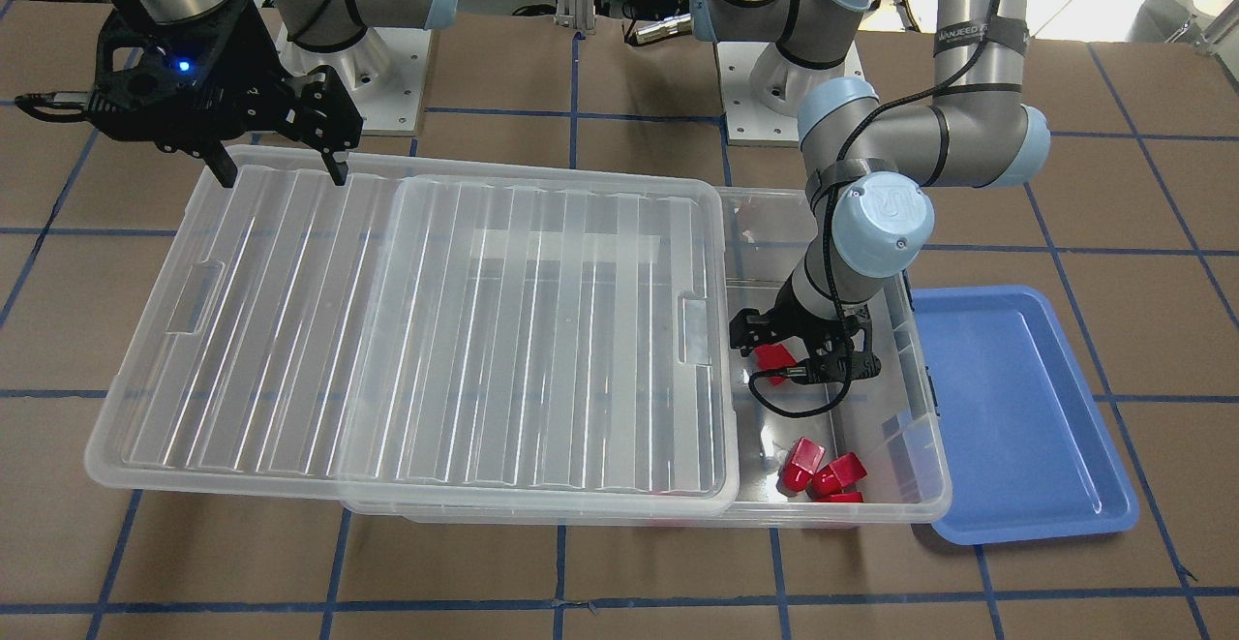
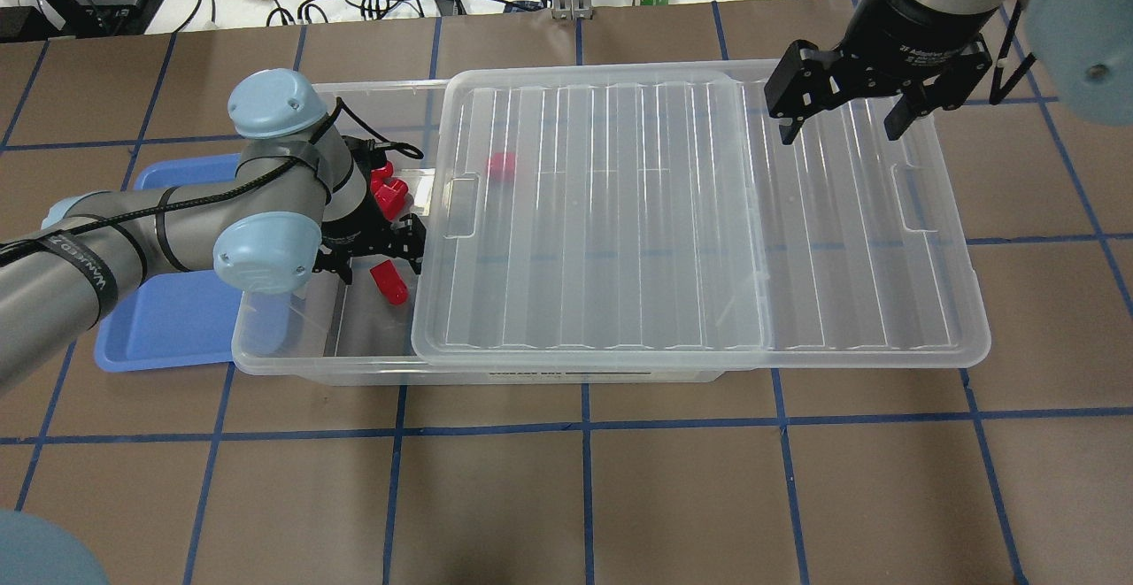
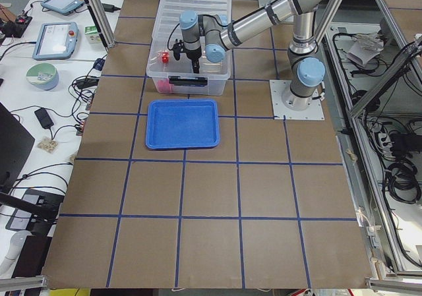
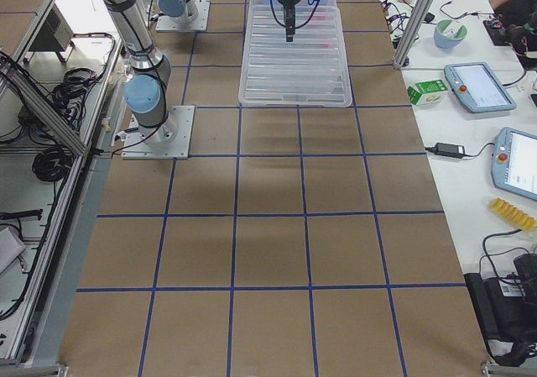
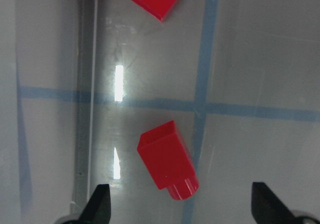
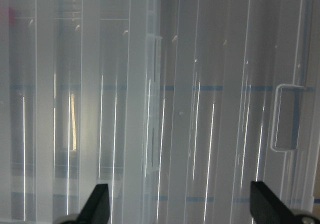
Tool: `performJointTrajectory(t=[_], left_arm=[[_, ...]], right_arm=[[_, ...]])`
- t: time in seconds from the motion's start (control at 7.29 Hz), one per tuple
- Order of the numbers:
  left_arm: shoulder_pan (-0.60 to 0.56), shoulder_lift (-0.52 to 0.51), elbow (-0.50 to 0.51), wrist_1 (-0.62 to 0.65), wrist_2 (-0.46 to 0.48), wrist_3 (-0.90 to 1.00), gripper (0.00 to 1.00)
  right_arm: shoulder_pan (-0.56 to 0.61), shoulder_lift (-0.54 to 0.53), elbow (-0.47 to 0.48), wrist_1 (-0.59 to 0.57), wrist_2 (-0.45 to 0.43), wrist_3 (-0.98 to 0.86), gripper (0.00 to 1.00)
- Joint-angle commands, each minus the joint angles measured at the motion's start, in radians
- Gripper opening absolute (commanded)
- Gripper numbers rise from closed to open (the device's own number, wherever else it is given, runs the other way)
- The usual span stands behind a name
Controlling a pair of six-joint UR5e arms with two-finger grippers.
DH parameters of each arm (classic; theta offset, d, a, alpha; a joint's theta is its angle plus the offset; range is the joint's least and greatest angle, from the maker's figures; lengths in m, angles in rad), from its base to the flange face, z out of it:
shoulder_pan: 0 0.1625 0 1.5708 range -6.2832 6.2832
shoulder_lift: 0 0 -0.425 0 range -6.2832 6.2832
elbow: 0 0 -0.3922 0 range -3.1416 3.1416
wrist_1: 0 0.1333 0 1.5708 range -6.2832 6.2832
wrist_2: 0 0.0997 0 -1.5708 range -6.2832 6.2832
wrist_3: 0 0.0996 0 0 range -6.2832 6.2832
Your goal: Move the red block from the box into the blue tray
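Shows red block (image 5: 165, 156) flat on box (image 2: 292, 364) floor just under wide-open, empty left gripper (image 5: 180, 204); looks light, rigid, glossy-slick, so best pinched across squarish body's flat sides, not stub.

Brown table (image 2: 673, 496), blue tape grid (image 2: 584, 426); white bench (image 4: 457, 196) alongside.

left arm bent, left tool (image 1: 800, 350) down inside the box (image 2: 354, 371) at its uncovered end, pointing down, jaws wide apart, holding nothing. right tool (image 2: 839, 130) hovers just past the box's covered end, pointing down, jaws wide apart, empty.
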Motion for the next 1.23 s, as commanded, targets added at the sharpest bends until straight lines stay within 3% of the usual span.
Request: performJointTrajectory(t=[0.0, 0.41, 0.55, 0.69, 0.96, 1.1], left_arm=[[0.009, -0.023, -0.006, 0.037, 0.0, -0.147, 1.0], [0.009, -0.046, -0.053, 0.115, 0.001, -0.235, 1.0], [0.009, -0.055, -0.055, 0.115, 0.007, -0.228, 0.79], [0.009, -0.058, -0.053, 0.115, 0.003, -0.22, 0.46], [0.008, -0.049, -0.047, 0.105, -0.002, -0.227, 0.15], [0.006, -0.029, -0.043, 0.095, -0.014, -0.226, 0.09]], right_arm=[[-0.001, 0.0, 0.0, 0.0, 0.001, -0.001, 1.0], [0.0, 0.0, 0.001, 0.0, 0.001, -0.001, 1.0], [-0.001, 0.002, 0.001, 0.0, 0.001, -0.004, 1.0], [-0.001, 0.0, 0.001, 0.0, 0.001, -0.004, 1.0], [-0.001, 0.0, 0.001, 0.0, 0.001, -0.004, 1.0], [-0.001, 0.002, 0.001, 0.0, 0.001, -0.004, 1.0]])
